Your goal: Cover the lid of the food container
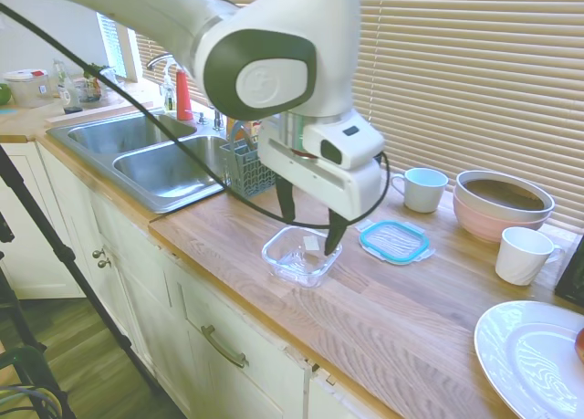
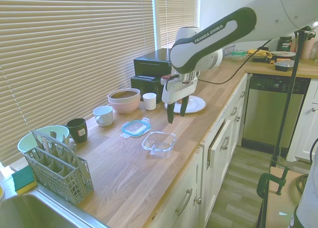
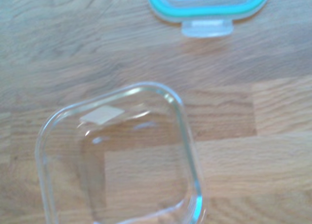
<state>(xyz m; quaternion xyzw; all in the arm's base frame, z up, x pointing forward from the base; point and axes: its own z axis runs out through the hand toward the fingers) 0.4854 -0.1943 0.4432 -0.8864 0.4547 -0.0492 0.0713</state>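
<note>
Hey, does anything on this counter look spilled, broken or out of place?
Nothing stands out. The food container sits upright and empty, the lid lies flat beside it, apart from it, and the open hand hangs above them.

White capitals reading "FRANKA EMIKA" run along the dark band of the arm in the second exterior view. A dark mug by the blinds carries a small pale label, too small to read. A pale sticker on the container shows no legible print.
</note>
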